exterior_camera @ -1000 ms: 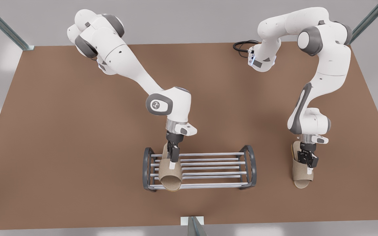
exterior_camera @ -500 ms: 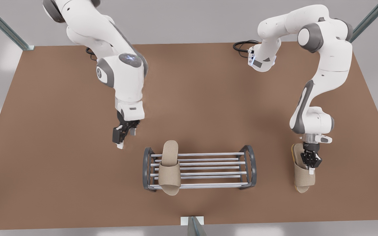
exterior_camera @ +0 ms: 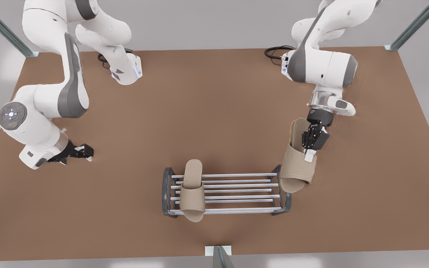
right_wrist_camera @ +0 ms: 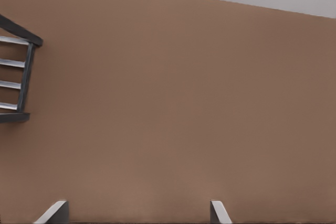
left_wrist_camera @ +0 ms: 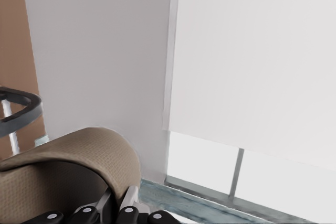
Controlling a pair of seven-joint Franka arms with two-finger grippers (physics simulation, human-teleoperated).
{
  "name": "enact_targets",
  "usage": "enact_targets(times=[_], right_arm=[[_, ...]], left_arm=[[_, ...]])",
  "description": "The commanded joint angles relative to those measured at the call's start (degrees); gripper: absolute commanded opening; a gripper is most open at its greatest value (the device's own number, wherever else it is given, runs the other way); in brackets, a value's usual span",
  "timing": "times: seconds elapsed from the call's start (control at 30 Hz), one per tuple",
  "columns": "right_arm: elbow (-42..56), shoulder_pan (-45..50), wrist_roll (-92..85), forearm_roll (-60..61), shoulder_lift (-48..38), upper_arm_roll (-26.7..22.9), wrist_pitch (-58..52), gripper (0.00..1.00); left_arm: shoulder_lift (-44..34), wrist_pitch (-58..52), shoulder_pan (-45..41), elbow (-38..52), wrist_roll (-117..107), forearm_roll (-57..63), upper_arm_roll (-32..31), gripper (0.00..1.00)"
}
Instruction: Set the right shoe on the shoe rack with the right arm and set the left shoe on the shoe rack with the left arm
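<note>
The shoe rack (exterior_camera: 237,185) stands at the table's front middle. The right shoe (exterior_camera: 192,193), a tan slipper, lies across its bars at the end toward the front view's left. My left gripper (exterior_camera: 310,149), on the arm at the front view's right, is shut on the left shoe (exterior_camera: 296,167). It holds that tan slipper tilted in the air beside the rack's other end frame. The left wrist view shows this slipper (left_wrist_camera: 63,166) close up, with the rack frame (left_wrist_camera: 21,108) behind it. My right gripper (exterior_camera: 87,152) is open high over the table at the front view's left. Its fingertips (right_wrist_camera: 218,211) stand wide apart, with the rack's end (right_wrist_camera: 18,77) in view.
The brown table (exterior_camera: 214,111) is bare between the arms and in front of the rack. Black cables (exterior_camera: 274,52) lie by the arm base at the back. Metal posts stand at the back corners, and a small bracket (exterior_camera: 218,253) sits at the front edge.
The right gripper let go of the slipper on the rack and withdrew far toward the front view's left. The left gripper lifted the other slipper off the table and carried it toward the rack.
</note>
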Motion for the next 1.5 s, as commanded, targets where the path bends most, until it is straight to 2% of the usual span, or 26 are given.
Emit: enact_targets(times=[0.0, 0.07, 0.1, 0.13, 0.17, 0.2, 0.23, 0.3, 0.37, 0.43, 0.67, 0.7, 0.73, 1.23, 1.3, 1.37, 1.4, 1.43, 1.47], right_arm=[[0.42, -1.73, 5.98, 0.4, 1.07, 1.83, -5.78, 1.0], [1.48, 0.12, 7.05, -2.24, 1.25, 0.78, -3.58, 1.0], [1.74, 7.58, 5.47, -2.07, 0.9, -6.51, -3.49, 1.0], [1.05, 10.4, 4.76, -1.98, -0.06, -8.71, -3.76, 1.0], [0.25, 14.25, 4.32, -1.89, -0.6, -12.29, -3.32, 1.0], [0.16, 20.59, 2.04, 0.39, -0.68, -18.9, -3.49, 1.0], [0.07, 21.92, 2.04, 1.1, -0.68, -19.96, -3.14, 1.0], [-0.36, 21.48, 1.42, 1.1, -0.77, -18.83, -0.94, 1.0], [-1.25, 12.69, 2.39, 0.39, -1.83, -9.94, -1.56, 1.0], [-0.8, 12.78, 2.3, 0.04, -1.48, -9.94, -0.68, 1.0], [-0.8, 12.95, 2.83, -0.57, -1.56, -9.42, -0.68, 1.0], [-0.72, 12.95, 2.83, -0.57, -1.56, -9.42, -0.68, 1.0], [-0.8, 12.95, 2.83, -0.57, -1.56, -9.42, -0.68, 1.0], [-0.8, 12.69, 2.83, -0.31, -1.39, -9.42, -1.21, 1.0], [-0.72, 12.86, 2.83, -0.31, -1.56, -9.51, -1.38, 1.0], [-0.28, 12.95, 4.84, -0.31, -2.18, -9.42, -3.75, 1.0], [0.6, 12.95, 7.48, -0.22, -2.18, -9.42, -5.51, 1.0], [0.95, 12.95, 7.66, -0.22, -2.18, -9.42, -5.51, 1.0], [1.39, 12.95, 7.92, -0.13, -2.18, -9.42, -6.92, 1.0]], left_arm=[[0.18, 8.33, -4.74, 0.07, -10.26, 2.8, -0.05, 0.21], [2.72, 8.33, -11.33, 1.04, -10.35, 5.16, 0.65, 0.21], [5.09, 8.24, -14.49, 1.83, -10.35, 6.84, 1.44, 0.21], [8.51, 8.24, -19.41, 4.89, -10.35, 7.98, 5.83, 0.21], [10.54, 8.15, -19.77, 6.48, -10.35, 8.33, 6.45, 0.21], [14.59, 8.15, -19.77, 10.17, -10.35, 11.14, 6.45, 0.21], [16.87, 8.07, -19.77, 11.5, -10.35, 12.73, 7.06, 0.21], [19.33, 7.54, -22.49, 12.99, -10.43, 13.52, 9.0, 0.21], [22.67, 7.28, -25.48, 16.15, -10.43, 13.61, 11.99, 0.21], [25.4, 6.57, -25.49, 19.67, -10.43, 13.96, 12.96, 0.21], [26.46, 3.67, -25.49, 21.34, -11.75, 13.96, 14.45, 0.21], [26.54, 3.32, -25.48, 21.25, -11.75, 13.96, 15.24, 0.8], [26.54, 3.41, -25.49, 21.25, -11.75, 13.96, 15.42, 1.0], [25.14, 3.5, -25.84, 17.56, -11.75, 13.96, 15.51, 1.0], [16.98, 4.37, -25.57, 16.6, -13.51, 11.94, 15.59, 1.0], [0.54, 4.29, -25.57, 11.06, -12.45, 20.1, 16.38, 1.0], [-2.81, 3.59, -22.68, 11.06, -12.45, 31.96, 16.3, 1.0], [-2.81, -2.9, -18.81, 10.89, -12.54, 38.3, 16.3, 1.0], [-2.72, -10.63, -15.12, 2.91, -12.19, 46.36, 14.72, 1.0]])
